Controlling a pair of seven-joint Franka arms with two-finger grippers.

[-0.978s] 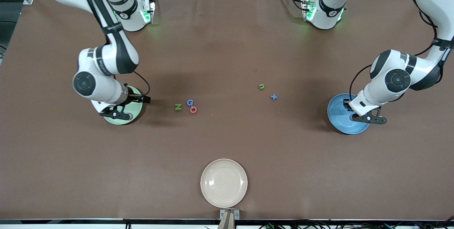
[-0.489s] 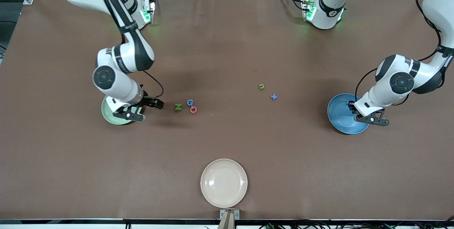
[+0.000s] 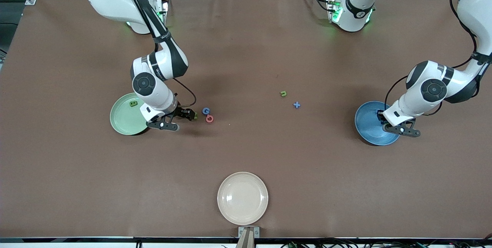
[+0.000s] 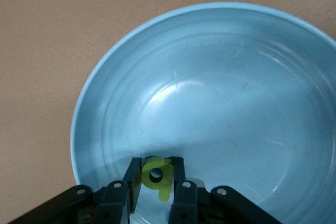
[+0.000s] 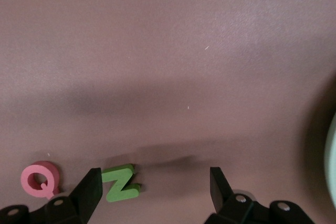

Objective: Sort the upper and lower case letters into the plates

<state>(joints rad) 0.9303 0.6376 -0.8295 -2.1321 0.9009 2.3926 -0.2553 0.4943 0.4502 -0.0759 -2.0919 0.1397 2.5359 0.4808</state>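
Note:
The mint green plate [image 3: 123, 124] lies toward the right arm's end and holds one green letter [image 3: 133, 104]. My right gripper [image 3: 190, 115] is open, low over the table beside that plate. Its fingers straddle a green N [image 5: 121, 183], which lies close to one finger [image 5: 90, 188]. A pink Q [image 5: 39, 179] and a blue G [image 3: 206, 110] lie just past the N. The blue plate [image 3: 368, 125] lies toward the left arm's end. My left gripper [image 3: 379, 118] hangs over it, shut on a yellow-green lowercase q [image 4: 156, 176].
A green u [image 3: 283, 94] and a small blue letter [image 3: 296, 105] lie mid-table. A cream-beige plate [image 3: 242, 198] sits near the front edge, nearer the camera than all the letters. The mint plate's rim shows at the edge of the right wrist view [image 5: 332, 150].
My right arm has swung from over the mint plate toward the table's middle, to the green N. A green letter now shows in the mint plate. My left gripper sank a little and moved slightly sideways over the blue plate.

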